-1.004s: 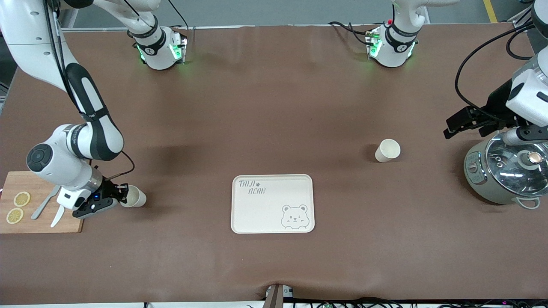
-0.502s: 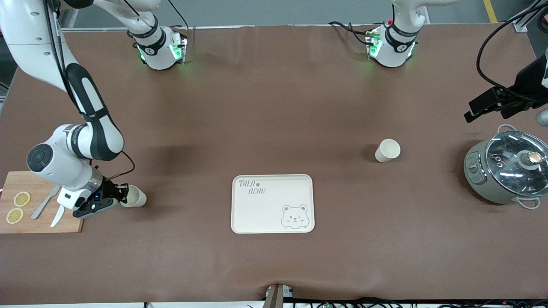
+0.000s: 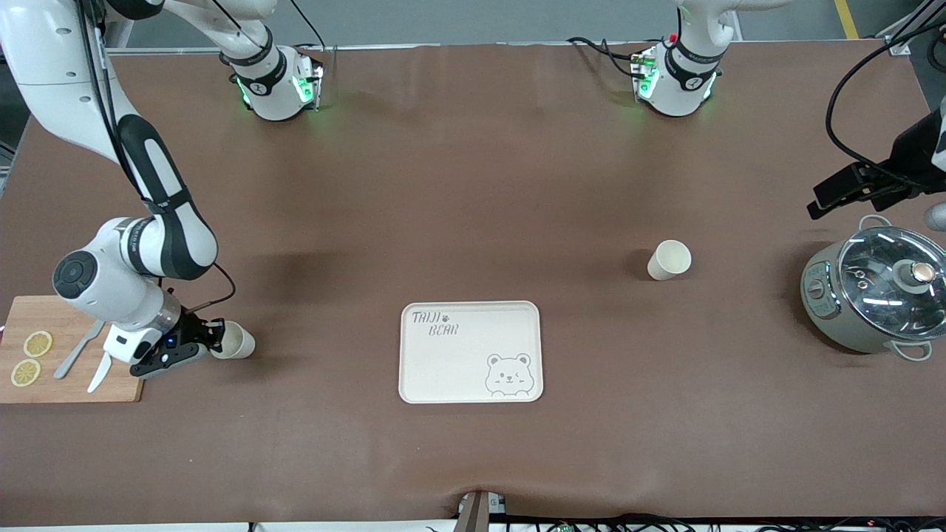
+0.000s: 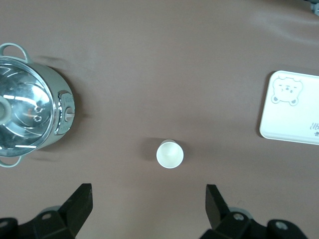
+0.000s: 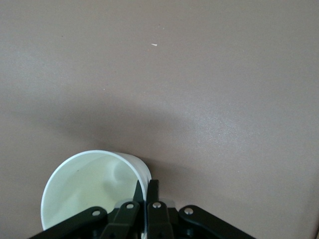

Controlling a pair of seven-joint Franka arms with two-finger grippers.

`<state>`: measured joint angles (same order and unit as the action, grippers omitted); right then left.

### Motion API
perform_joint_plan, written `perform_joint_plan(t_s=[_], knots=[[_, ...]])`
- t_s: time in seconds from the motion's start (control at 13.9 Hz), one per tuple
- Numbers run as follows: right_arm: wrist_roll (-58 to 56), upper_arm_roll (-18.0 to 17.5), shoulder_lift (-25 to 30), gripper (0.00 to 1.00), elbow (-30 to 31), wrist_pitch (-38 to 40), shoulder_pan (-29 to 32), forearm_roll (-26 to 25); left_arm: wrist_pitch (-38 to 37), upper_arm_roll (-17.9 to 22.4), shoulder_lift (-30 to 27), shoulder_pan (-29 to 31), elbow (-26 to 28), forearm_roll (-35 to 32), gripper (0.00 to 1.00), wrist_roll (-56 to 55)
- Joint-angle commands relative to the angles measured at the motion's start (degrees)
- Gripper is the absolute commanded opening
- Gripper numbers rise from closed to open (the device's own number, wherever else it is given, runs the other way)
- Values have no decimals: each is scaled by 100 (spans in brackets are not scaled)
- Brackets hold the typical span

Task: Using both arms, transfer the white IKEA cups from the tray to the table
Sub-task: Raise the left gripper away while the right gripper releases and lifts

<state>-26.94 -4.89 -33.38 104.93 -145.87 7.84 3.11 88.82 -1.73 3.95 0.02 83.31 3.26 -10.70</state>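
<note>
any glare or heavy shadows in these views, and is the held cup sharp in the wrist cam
Front view: the pot's glass lid shows bright glare streaks; soft shadows lie beside the free cup. Left wrist view: the same lid glints. Right wrist view: the held cup is reasonably sharp, a broad dark shadow beside it.

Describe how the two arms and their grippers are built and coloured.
Both are glossy white arms with black bands at the joints; their bases glow green along the table's edge. Black cables trail along the links. The right gripper is black with a small blue light on its body. The left gripper is black too, with two flat, blocky fingers.
</note>
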Motion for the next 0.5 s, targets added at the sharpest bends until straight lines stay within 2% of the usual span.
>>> perform_joint_plan(t_s=[0.0,0.07,0.14,0.29,0.43], knots=[[-48,-38,-37,29,-25,-55,-2,85,-110,-64,-17,138,-35,-98,100,94],[-31,-38,-37,91,-86,-3,-2,85,-275,-108,-87,130,-17,-106,100,216],[-30,-47,-28,100,-130,41,-2,85,-434,-204,-140,112,-60,-72,100,322],[-13,-55,77,100,-279,373,-20,85,-269,-398,-79,86,-218,-106,100,121],[83,-64,305,100,-709,1328,-72,85,-102,-372,-61,138,-254,-80,100,322]])
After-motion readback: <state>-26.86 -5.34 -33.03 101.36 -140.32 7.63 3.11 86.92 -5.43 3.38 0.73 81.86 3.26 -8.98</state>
